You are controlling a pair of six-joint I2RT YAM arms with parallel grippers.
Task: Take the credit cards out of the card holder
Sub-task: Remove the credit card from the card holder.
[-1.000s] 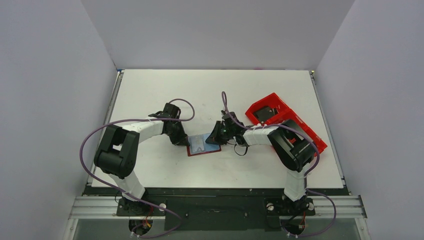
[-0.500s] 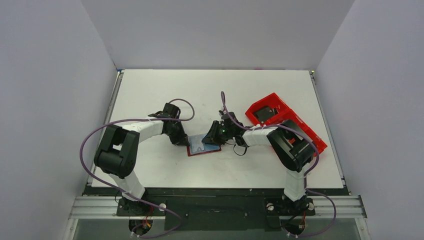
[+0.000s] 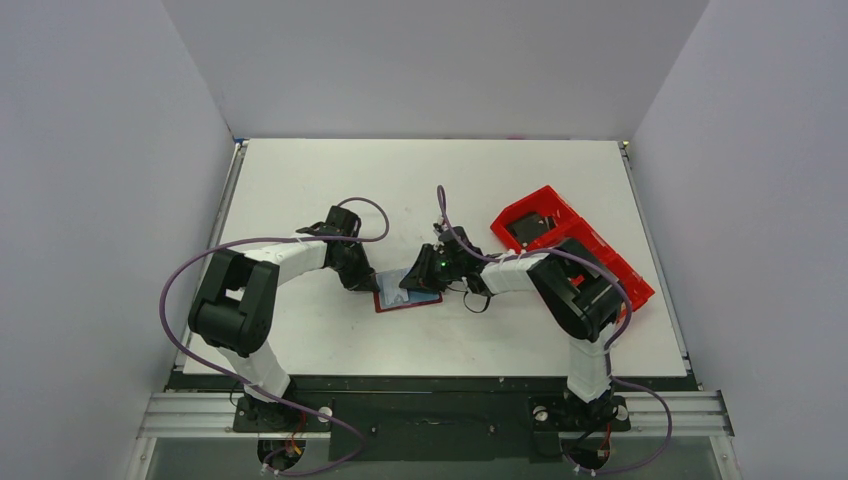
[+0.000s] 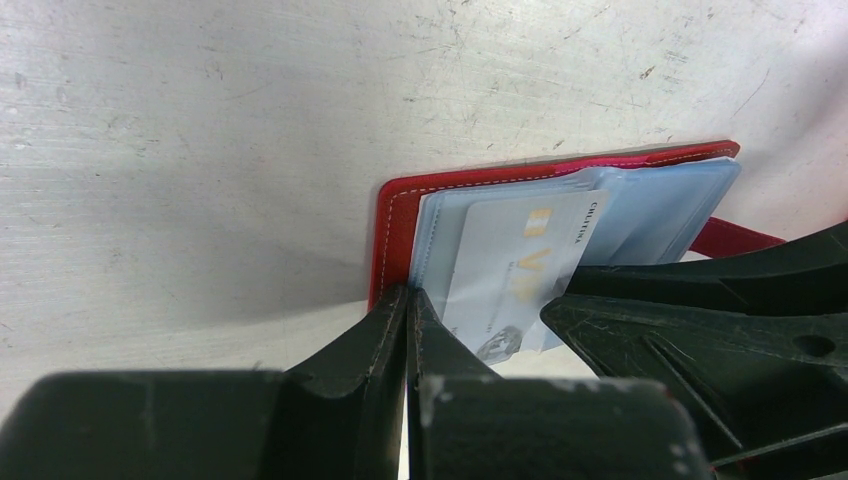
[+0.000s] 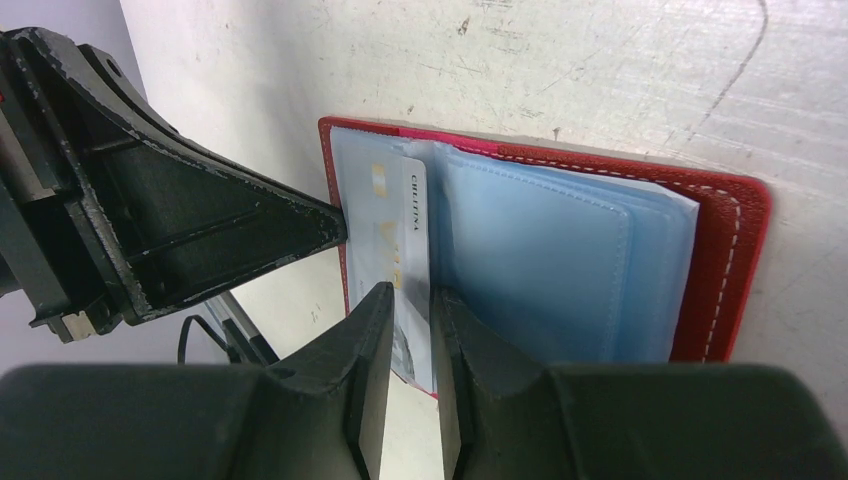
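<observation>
- You are sliding the right gripper [image 3: 412, 279] leftward (a short slide along the table). A second ago it was sitting at the right edge of the card holder [image 3: 395, 308]; now it is reaching over the holder's middle.
- The gripper is covering more of the light blue sleeves [image 3: 388, 291] than before, so only their left part is showing from above.
- The right arm's elbow [image 3: 578, 292] is shifting slightly left along with it.
- The purple cable [image 3: 440, 203] looping above that wrist is leaning a little further left too.
</observation>
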